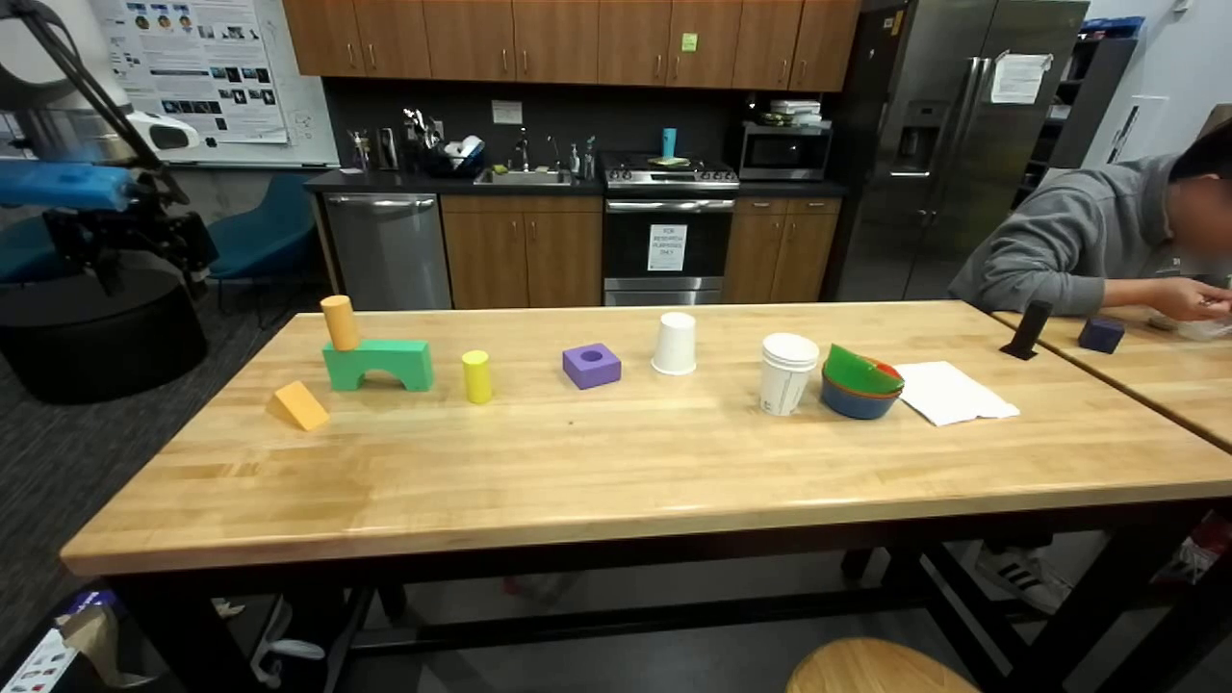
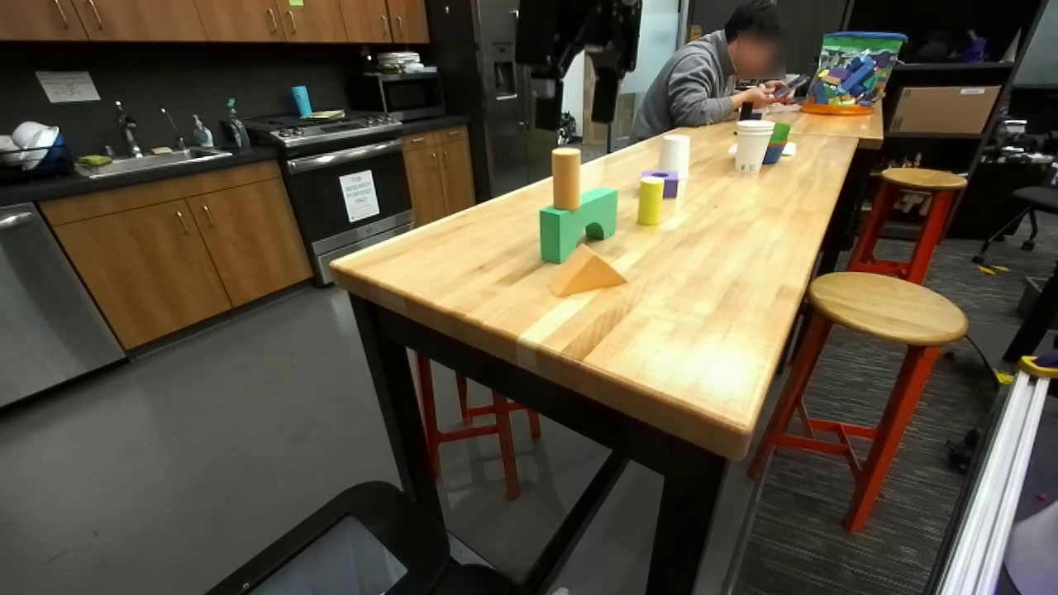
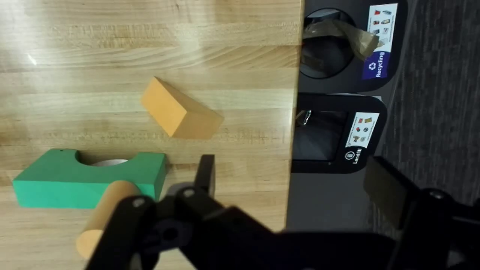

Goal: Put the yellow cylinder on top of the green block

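The yellow cylinder [image 1: 476, 377] stands upright on the table beside the green block; it also shows in an exterior view [image 2: 650, 201] and is out of the wrist view. The green block [image 1: 385, 354] is an arch standing on the table; it also shows in an exterior view [image 2: 564, 231] and in the wrist view [image 3: 63, 176]. An orange-tan cylinder [image 1: 340, 322] stands on one end of the green block's top. My gripper [image 3: 292, 183] is open and empty, above and off the table's end past the green block. It also shows in both exterior views [image 1: 152, 279] [image 2: 577, 114].
An orange slanted block [image 3: 176, 110] lies near the green block and the table's end. A purple block [image 1: 592, 367], white cups [image 1: 675, 344] [image 1: 786, 375] and stacked bowls [image 1: 859, 390] stand farther along the table [image 1: 577, 472]. A person [image 1: 1078, 231] sits at the far end.
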Controlling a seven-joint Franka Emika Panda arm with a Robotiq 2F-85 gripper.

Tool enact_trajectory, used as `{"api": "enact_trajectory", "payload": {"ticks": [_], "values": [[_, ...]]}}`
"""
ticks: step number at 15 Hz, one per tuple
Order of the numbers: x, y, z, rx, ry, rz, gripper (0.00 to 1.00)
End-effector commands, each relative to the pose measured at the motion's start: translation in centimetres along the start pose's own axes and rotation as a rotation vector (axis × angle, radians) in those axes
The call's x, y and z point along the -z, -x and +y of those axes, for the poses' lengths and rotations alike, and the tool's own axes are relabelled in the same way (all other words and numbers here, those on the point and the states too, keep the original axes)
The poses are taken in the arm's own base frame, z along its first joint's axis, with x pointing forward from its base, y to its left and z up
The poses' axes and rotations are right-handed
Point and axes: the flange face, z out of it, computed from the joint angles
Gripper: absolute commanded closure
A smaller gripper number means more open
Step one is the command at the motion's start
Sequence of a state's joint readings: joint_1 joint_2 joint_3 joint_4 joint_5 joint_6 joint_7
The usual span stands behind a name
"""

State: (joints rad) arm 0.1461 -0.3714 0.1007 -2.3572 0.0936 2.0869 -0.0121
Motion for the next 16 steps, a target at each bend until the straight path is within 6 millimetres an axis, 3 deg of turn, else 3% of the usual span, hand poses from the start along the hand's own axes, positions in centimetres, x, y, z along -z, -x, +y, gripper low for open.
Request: {"api": "enact_trajectory", "payload": {"ticks": [1,5,9,13,16], "values": [[0.1,-0.4,-0.4,0.01,0.011,-0.005,0.0],[-0.1,-2.2,-2.5,0.042,0.037,-0.021,0.0],[-2.0,-4.8,-4.7,0.041,0.02,-0.054,0.0],[-4.4,-6.5,-5.5,-0.018,0.002,-0.095,0.0],[-5.9,-6.5,-4.9,-0.102,-0.016,-0.116,0.0]]}}
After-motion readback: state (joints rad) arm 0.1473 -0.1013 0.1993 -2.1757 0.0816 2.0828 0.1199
